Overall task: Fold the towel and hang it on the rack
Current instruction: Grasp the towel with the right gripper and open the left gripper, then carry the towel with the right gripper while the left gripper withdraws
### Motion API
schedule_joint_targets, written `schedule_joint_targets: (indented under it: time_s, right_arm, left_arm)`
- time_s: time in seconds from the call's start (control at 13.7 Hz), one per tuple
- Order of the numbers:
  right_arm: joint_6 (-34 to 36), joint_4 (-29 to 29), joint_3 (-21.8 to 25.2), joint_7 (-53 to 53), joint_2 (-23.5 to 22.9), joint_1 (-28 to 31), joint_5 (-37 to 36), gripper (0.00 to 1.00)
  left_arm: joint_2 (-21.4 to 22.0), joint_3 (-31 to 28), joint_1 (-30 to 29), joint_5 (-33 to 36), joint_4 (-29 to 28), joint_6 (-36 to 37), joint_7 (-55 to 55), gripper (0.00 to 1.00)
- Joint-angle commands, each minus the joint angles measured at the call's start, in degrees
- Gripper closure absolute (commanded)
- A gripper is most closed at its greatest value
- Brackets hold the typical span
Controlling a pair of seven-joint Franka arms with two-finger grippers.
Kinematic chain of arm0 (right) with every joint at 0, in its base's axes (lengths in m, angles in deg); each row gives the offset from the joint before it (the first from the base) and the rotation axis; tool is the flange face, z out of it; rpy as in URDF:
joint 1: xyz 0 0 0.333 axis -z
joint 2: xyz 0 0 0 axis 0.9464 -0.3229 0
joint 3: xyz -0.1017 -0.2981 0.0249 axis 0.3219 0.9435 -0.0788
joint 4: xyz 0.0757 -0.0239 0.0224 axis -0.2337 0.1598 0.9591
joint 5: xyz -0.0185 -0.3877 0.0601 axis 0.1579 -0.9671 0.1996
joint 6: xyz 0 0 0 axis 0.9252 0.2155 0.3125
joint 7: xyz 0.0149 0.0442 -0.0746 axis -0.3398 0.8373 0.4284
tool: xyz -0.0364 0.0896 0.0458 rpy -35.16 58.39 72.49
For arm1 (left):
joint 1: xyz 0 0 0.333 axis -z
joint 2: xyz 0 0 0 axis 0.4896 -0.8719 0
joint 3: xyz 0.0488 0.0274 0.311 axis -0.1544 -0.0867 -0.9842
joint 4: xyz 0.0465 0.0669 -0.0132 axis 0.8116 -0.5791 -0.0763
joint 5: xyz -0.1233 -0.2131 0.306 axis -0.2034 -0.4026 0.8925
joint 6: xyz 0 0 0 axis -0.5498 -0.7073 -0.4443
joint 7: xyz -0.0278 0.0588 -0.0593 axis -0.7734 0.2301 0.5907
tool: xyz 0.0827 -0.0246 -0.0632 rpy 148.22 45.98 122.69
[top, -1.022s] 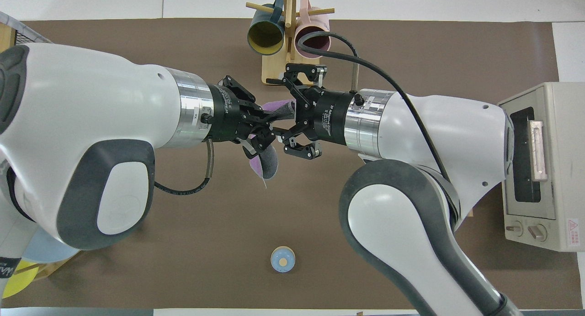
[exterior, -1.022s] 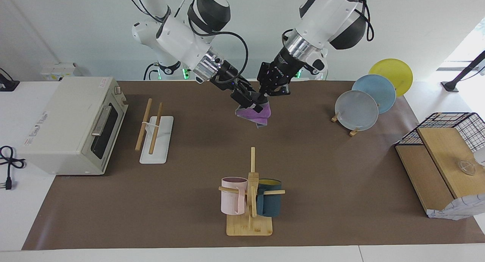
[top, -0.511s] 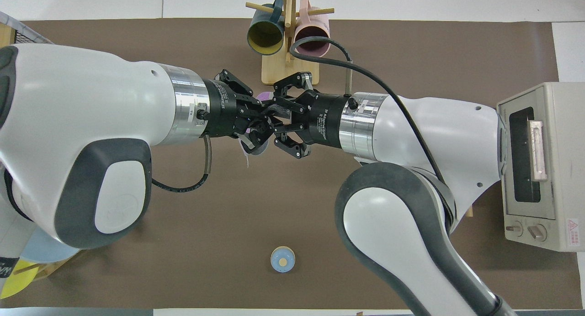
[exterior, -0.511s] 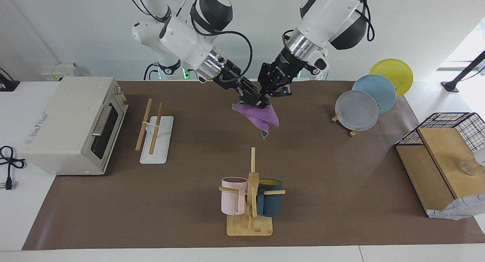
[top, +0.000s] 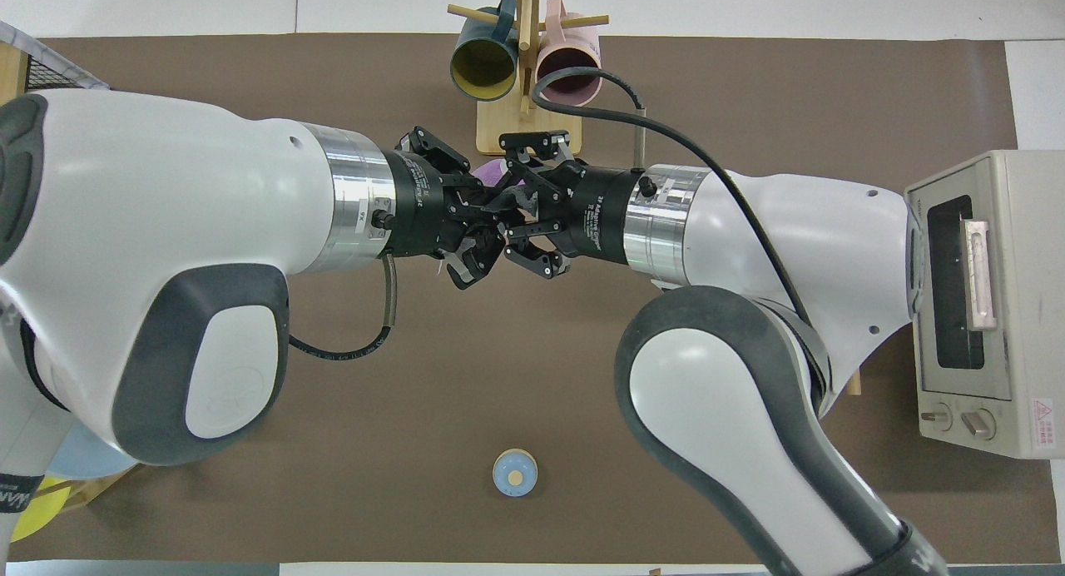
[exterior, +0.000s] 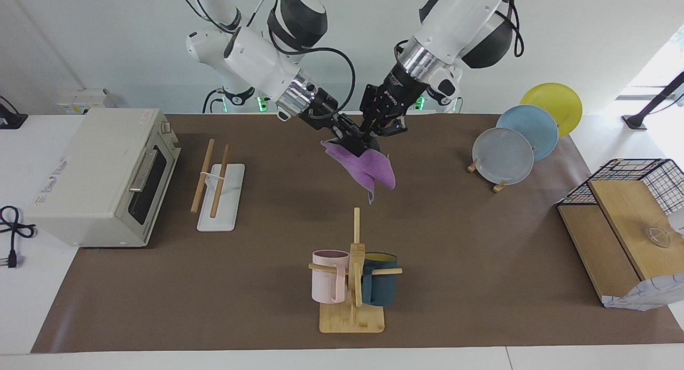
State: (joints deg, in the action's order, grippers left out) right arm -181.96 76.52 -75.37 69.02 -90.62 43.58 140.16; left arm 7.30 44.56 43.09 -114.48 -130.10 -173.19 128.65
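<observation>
The purple towel (exterior: 365, 168) hangs in the air over the middle of the table, on the robots' side of the mug stand, draped down from both grippers. My right gripper (exterior: 354, 143) is shut on its upper edge. My left gripper (exterior: 377, 137) meets it tip to tip and is opening to let go of the towel. From overhead only a small purple patch of the towel (top: 492, 175) shows between the left gripper (top: 485, 226) and the right gripper (top: 509, 216). The rack (exterior: 216, 184) stands beside the toaster oven, its two wooden rods bare.
A toaster oven (exterior: 101, 177) sits at the right arm's end. A bamboo mug stand (exterior: 352, 284) with pink and teal mugs stands farther out. A plate holder with plates (exterior: 513, 145) and a wire-and-wood box (exterior: 625, 225) are at the left arm's end. A small blue round object (top: 515, 473) lies near the robots.
Both grippers have stayed at about the same height; the towel has unfurled and now hangs lower and wider. The right gripper closed onto it.
</observation>
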Motion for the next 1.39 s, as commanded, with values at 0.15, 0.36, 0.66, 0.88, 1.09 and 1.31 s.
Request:
schedule_joint_targets:
  time_s: [0.15, 0.36, 0.66, 0.88, 1.09, 1.31]
  right_arm:
    - [-0.68, -0.26, -0.04, -3.12, 0.22, 1.13, 0.81, 1.00]
    - [0.19, 0.18, 0.05, -5.30, 0.39, 1.12, -0.41, 1.00]
    - [7.56, 4.57, 0.32, -19.27, 3.03, 2.09, -6.63, 1.00]
    - [15.81, 5.10, 0.32, -24.98, 4.26, 4.36, -16.12, 1.00]
    - [27.66, 6.16, 0.32, -35.68, 6.63, 12.60, -19.66, 1.00]
    - [36.23, 10.70, 0.32, -48.87, 9.35, 23.25, -21.07, 1.00]
  left_arm:
    - [2.20, -0.75, 0.20, -0.15, -2.89, 1.00, -0.89, 0.38]
    - [2.20, -0.83, 0.11, -0.07, -2.89, 1.18, -1.15, 0.35]
    - [3.16, -1.18, -1.73, 0.11, -5.07, 1.44, -6.31, 0.31]
    - [4.83, -1.27, -6.55, 0.11, -8.68, 2.67, -15.26, 0.28]
    - [5.54, -1.27, -12.35, 0.11, -9.57, 6.00, -25.72, 0.25]
    - [6.67, -1.36, -17.71, 0.11, -11.75, 6.98, -40.11, 0.15]
